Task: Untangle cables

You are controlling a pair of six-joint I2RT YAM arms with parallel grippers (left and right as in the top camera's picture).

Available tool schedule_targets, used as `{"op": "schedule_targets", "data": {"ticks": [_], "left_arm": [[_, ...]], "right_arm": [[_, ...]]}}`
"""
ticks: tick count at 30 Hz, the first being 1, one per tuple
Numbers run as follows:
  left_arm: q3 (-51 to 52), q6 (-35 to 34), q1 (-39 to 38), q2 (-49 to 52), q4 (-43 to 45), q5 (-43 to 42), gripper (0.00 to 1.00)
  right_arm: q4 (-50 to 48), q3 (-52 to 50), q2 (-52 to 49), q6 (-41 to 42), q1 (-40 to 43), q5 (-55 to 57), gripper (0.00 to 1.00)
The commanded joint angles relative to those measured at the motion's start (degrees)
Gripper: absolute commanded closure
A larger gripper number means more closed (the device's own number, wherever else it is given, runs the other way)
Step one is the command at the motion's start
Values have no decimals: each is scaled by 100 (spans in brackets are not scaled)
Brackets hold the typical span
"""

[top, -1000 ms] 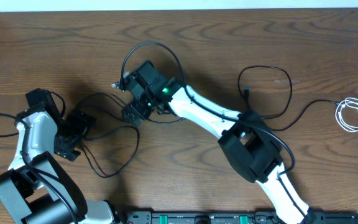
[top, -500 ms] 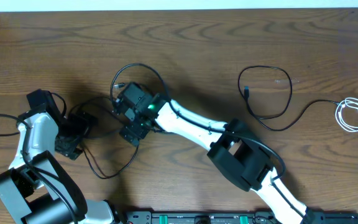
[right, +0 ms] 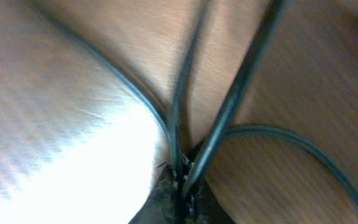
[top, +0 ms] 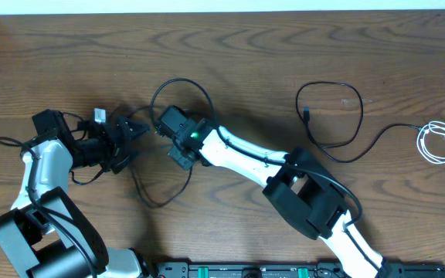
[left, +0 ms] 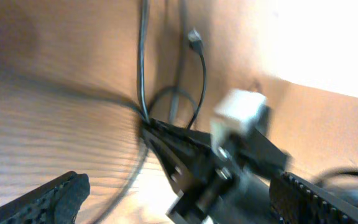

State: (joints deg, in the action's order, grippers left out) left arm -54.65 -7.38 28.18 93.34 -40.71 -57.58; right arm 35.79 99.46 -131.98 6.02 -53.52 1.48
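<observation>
Black cables point(top: 182, 83) lie looped across the middle-left of the table, with a lower loop point(top: 159, 202) toward the front. My right gripper point(top: 151, 130) is shut on them. In the right wrist view, black strands point(right: 229, 93) fan upward out of its pinched tips point(right: 182, 177). Just left of it, my left gripper point(top: 118, 145) is open with its fingers point(left: 55, 199) wide apart. Between them I see blurred black hardware carrying a white block point(left: 238, 115), with cable strands point(left: 143, 62) meeting at its point. Nothing is gripped by the left gripper point(left: 179, 186).
A separate black cable point(top: 338, 116) with a plug end point(top: 306, 113) curls at the right. A small coiled white cable point(top: 441, 143) lies at the far right edge. A thicker black wire point(top: 2, 143) trails off the left arm. The table's back edge runs along the top.
My right gripper has gone from open to shut on the black cables and shifted slightly right. The left gripper has moved up and right, close to it. The cable loops have changed shape.
</observation>
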Motion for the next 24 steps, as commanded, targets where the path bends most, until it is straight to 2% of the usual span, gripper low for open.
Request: {"op": "schedule_targets", "data": {"ticks": [1, 5, 9, 19, 24], "left_arm": [[22, 417, 2, 63, -48, -841, 2], [22, 415, 2, 63, -92, -680, 2], [22, 415, 2, 63, -96, 66, 2], [22, 415, 4, 63, -94, 3154, 2], [22, 415, 4, 63, -94, 4352, 2]], "right_arm": [[337, -413, -317, 656, 323, 920, 99], [678, -422, -317, 1032, 719, 1091, 99], [1082, -424, -317, 1392, 1268, 1104, 99], [1244, -699, -317, 1362, 2557, 1106, 98], [1034, -811, -317, 1362, 3283, 1104, 93]]}}
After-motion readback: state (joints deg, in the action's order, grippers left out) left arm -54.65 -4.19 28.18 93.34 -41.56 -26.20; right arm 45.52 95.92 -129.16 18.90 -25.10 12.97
